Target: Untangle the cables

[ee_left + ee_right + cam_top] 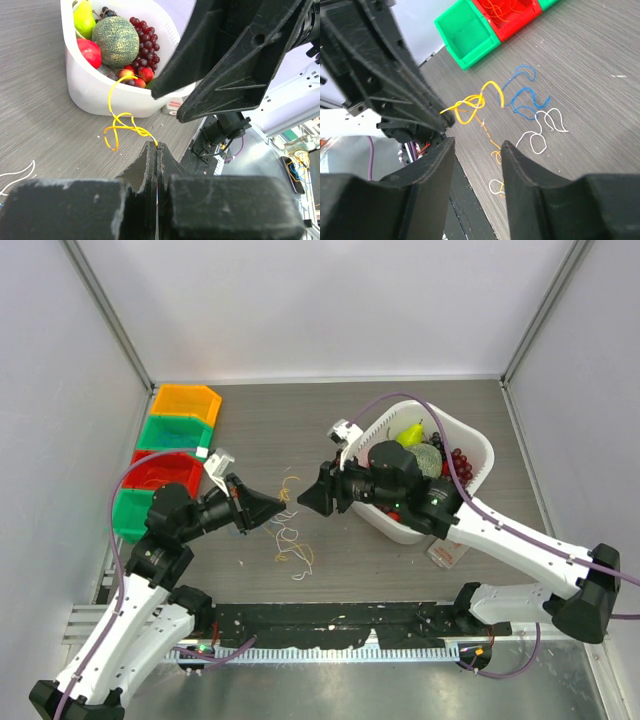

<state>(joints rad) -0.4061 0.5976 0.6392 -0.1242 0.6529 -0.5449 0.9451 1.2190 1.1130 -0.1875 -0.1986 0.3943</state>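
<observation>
The cables lie loose on the table between the two arms. In the right wrist view they are a yellow wire, a blue wire, a white wire and a thin orange wire. My left gripper is shut on one end of the yellow wire and holds it well above the table; the pinch shows in the left wrist view. My right gripper is open and empty, facing the left one close by, with its jaws above the orange wire.
A white basket with toy fruit stands at the right, just behind my right gripper, and shows in the left wrist view. Orange, green and red bins stand in a row at the left edge. The red bin holds wires.
</observation>
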